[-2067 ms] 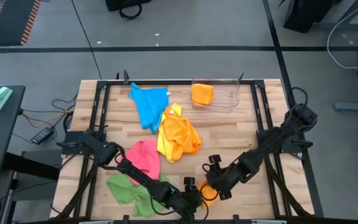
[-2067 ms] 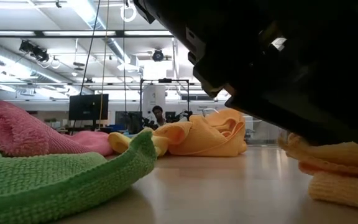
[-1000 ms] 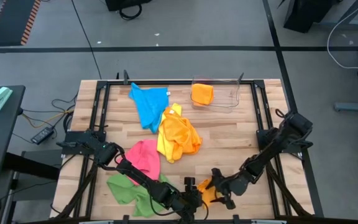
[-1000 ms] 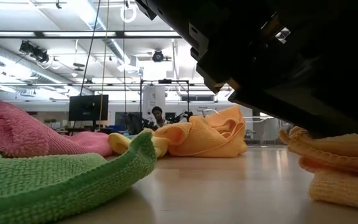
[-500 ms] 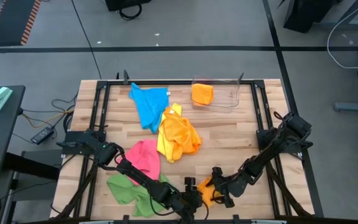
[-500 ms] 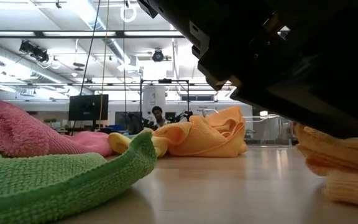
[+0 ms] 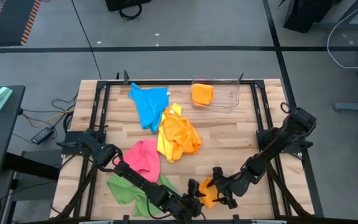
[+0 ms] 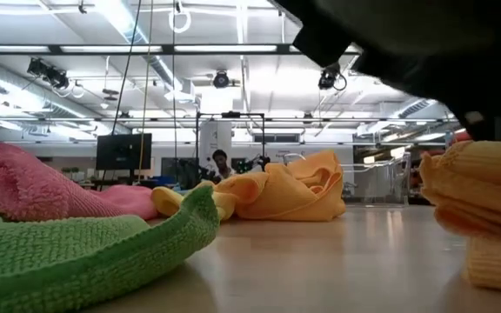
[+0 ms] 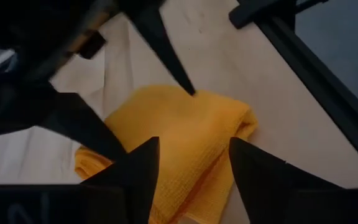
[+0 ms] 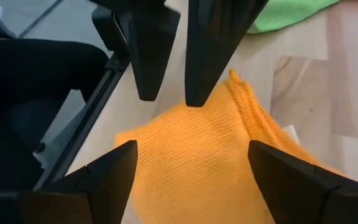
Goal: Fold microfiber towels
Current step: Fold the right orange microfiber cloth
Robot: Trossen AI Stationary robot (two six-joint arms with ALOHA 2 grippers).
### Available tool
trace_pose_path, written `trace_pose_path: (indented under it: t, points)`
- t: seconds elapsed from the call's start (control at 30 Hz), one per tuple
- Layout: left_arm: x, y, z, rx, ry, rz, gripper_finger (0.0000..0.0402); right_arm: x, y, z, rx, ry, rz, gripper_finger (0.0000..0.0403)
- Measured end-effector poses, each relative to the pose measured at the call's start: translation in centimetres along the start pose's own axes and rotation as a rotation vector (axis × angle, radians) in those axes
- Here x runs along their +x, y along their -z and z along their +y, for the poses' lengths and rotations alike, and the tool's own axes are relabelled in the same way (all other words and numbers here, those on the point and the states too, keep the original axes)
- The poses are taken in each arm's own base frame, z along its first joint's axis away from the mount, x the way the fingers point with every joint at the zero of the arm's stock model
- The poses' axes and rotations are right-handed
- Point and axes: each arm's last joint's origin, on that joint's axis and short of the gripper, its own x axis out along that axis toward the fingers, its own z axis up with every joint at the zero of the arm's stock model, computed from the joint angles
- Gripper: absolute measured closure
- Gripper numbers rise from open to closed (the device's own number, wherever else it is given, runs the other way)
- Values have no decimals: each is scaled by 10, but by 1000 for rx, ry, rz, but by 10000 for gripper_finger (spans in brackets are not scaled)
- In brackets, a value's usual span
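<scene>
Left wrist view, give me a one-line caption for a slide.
Both open grippers, left and right, meet over a folded orange microfiber towel on the wooden table.

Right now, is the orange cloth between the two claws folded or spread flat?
Folded: the orange towel is a small thick bundle with stacked layers, lying between the open left gripper and open right gripper.

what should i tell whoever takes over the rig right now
Left gripper: open, over the small folded orange towel at the near table edge.
Right gripper: open, facing it across the same towel.
Done: one folded orange towel in the clear bin.
Left: blue towel, yellow and orange pile, pink towel, green towel, all unfolded.
</scene>
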Motion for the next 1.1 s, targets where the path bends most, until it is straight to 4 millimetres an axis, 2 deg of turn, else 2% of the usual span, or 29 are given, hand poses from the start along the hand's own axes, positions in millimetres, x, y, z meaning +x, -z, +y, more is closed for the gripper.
trace_pose_path:
  t: [0.2, 0.4, 0.6, 0.7, 1.1]
  points:
    - [1, 1, 1, 104, 32, 2, 158, -28, -17, 0, 76, 17, 10, 89]
    - [5, 4, 5, 164, 89, 27, 152, -44, -24, 4, 78, 73, -51, 89]
    - [6, 7, 7, 245, 101, 48, 154, -40, -19, 6, 74, 107, -49, 89]
    - [9, 16, 6, 309, 114, 98, 148, -37, -16, 6, 84, 117, -39, 89]
    - [14, 18, 16, 316, 100, 124, 163, -36, -17, 5, 91, 134, -59, 89]
